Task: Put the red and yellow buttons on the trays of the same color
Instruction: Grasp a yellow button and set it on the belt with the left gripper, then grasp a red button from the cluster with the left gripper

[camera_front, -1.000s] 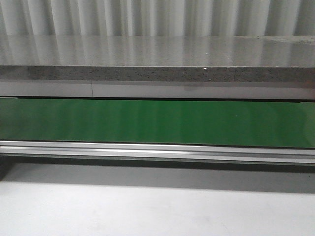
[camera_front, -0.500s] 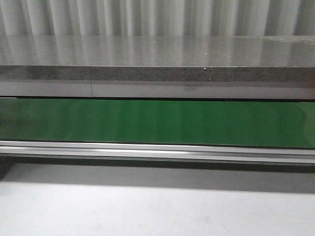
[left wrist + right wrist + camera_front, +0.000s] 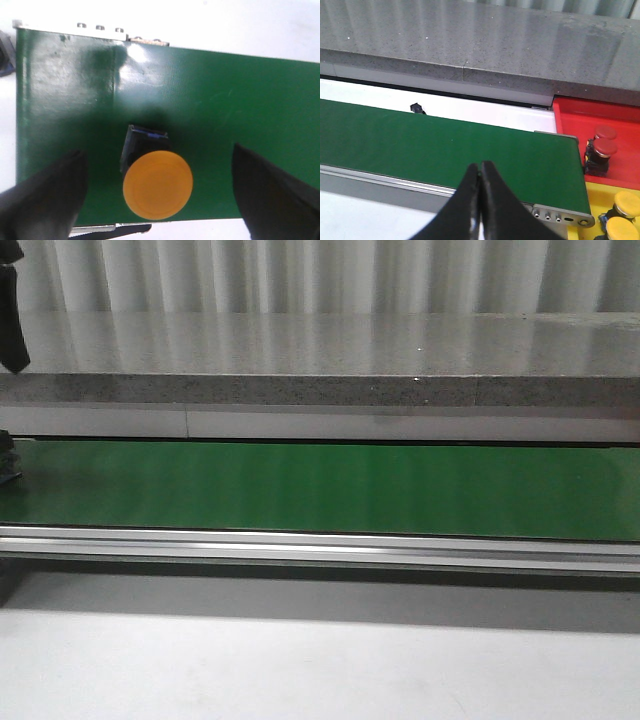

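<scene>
Green conveyor belt runs across the front view, grey stone ledge behind it, pale table in front. My left arm just shows at the far left edge there.

Left wrist view: yellow button sits on the belt on its black base, near the belt's end and close to one edge. My left gripper is spread wide, one finger on each side of the button, neither touching it.

Right wrist view: my right gripper has its fingers pressed together, nothing between them, over the near edge of the belt. Past the belt's end, red tray holds two red buttons; yellow tray just beside it holds two yellow buttons.
</scene>
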### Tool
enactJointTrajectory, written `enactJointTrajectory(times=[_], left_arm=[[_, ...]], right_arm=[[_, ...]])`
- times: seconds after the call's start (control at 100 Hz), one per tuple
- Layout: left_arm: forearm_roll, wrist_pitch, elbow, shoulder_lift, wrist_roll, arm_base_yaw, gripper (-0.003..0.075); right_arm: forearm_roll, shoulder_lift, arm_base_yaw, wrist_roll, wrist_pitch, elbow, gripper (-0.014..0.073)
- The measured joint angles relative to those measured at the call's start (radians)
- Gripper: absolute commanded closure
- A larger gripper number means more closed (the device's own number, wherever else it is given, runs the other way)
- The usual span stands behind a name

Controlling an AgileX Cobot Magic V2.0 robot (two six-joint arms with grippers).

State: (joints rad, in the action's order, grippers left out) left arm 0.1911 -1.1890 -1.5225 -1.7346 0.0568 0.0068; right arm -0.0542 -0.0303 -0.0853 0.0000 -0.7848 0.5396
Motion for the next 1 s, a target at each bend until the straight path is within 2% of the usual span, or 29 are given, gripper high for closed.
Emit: enactJointTrajectory(times=[0.18,0.46,0.66,0.83,1.0], left_arm=[[0.004,-0.031,-0.043,0.019,0.0,0.049,0.015],[-0.052,-0.04,-0.047,0.021,-0.003,0.226,0.0158],[-0.109,-0.04,0.02,0.021,-0.03,0.34,0.0158],[-0.116,-0.025,0.076,0.01,-0.035,0.391,0.0158],[-0.118,0.021,0.087,-0.052,-0.036,0.397,0.0158]], right_arm=[[0.0,0.0,0.0,0.0,0.0,0.0,0.0659],[0.0,0.0,0.0,0.0,0.0,0.0,0.0659],[0.0,0.0,0.0,0.0,0.0,0.0,0.0659],[0.0,0.0,0.0,0.0,0.0,0.0,0.0659],[0.0,0.0,0.0,0.0,0.0,0.0,0.0659]])
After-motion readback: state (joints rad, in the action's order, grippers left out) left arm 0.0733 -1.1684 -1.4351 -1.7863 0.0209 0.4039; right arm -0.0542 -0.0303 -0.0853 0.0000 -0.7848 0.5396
